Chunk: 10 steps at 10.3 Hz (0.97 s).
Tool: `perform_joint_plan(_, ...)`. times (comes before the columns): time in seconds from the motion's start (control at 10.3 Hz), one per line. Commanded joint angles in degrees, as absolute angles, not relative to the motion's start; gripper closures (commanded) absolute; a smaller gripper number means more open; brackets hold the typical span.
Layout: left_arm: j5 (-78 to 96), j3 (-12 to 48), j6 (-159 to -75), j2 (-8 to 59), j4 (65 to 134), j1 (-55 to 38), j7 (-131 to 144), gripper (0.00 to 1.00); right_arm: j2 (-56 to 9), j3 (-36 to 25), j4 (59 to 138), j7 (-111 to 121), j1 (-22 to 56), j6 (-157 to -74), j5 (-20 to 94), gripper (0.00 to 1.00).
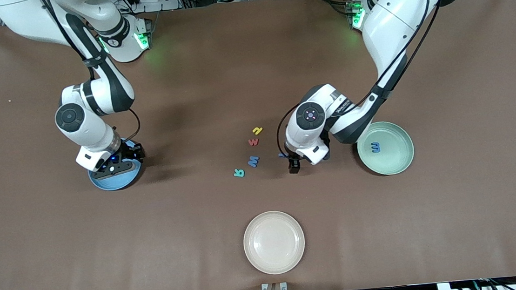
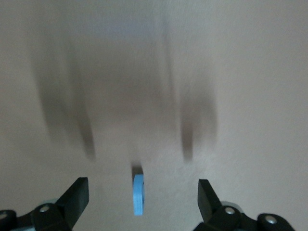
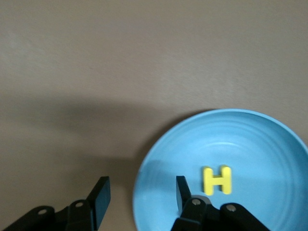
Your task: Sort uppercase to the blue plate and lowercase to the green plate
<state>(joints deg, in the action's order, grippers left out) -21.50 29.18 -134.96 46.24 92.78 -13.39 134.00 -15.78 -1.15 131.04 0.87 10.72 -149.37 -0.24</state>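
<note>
So the right gripper (image 3: 139,199) hangs over the edge of the blue plate (image 3: 260,139) with its jaws apart and nothing in them, and a yellow H (image 3: 217,180) lies flat in the plate. The left gripper (image 2: 143,192) sits low over the counter (image 1: 455,216), spread wide around a thin blue i (image 2: 138,194). The green plate (image 1: 397,161) has a blue m (image 1: 375,147) in it. A teal R (image 1: 239,173), bigger blue M (image 1: 253,161), red w (image 1: 253,141) and yellow n (image 1: 257,130) sit mid-counter.
</note>
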Motion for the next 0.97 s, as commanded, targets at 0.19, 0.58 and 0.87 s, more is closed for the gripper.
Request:
perform_joint_plan(0.19,-20.04,24.52,-135.61,49.22,88.86,-18.81,135.09,0.00,-15.03,1.93,129.39,-0.86,12.83,-149.24,15.87,0.40)
perform_joint_plan(0.58,-20.56,24.52,-135.61,49.22,88.86,-18.90,134.65,0.02,-19.40,5.52,124.64,-23.22,18.27,-154.75,19.34,0.39)
perform_joint_plan(0.87,-21.00,24.52,-135.62,49.13,88.86,-18.98,134.39,1.00,-26.17,6.42,116.92,-37.66,21.35,-157.32,19.16,0.39)
